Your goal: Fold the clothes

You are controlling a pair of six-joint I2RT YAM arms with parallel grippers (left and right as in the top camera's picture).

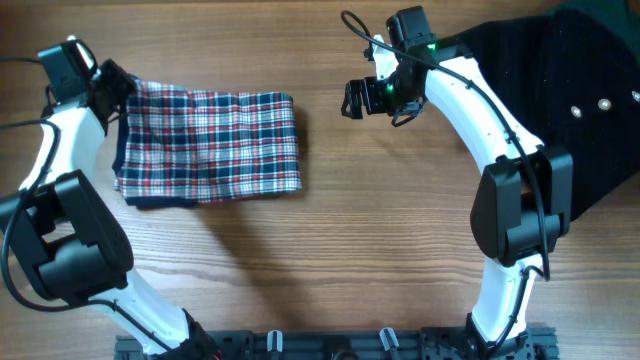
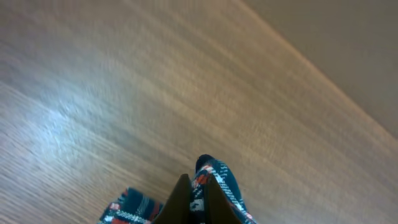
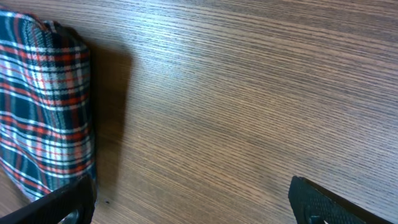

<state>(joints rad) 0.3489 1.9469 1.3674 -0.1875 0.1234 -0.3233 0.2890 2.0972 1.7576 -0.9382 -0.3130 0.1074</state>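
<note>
The plaid garment (image 1: 215,145) lies folded on the table (image 1: 330,220), left of centre. The left gripper (image 1: 118,88) is pinched tight on its upper-left corner. The right gripper (image 1: 352,98) is spread wide, empty, apart from its right edge

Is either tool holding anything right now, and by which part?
Left tool pinches the plaid garment at its far left corner; right tool is open, holding nothing.

The plaid garment (image 1: 210,145) lies on the desk (image 1: 330,250) at 9 o'clock from centre, with the left gripper (image 1: 118,85) at its 10 o'clock corner. The right gripper (image 1: 352,98) hangs apart at the garment's 2 o'clock. A studded garment (image 1: 590,90) lies at the desk's 2 o'clock corner.
</note>
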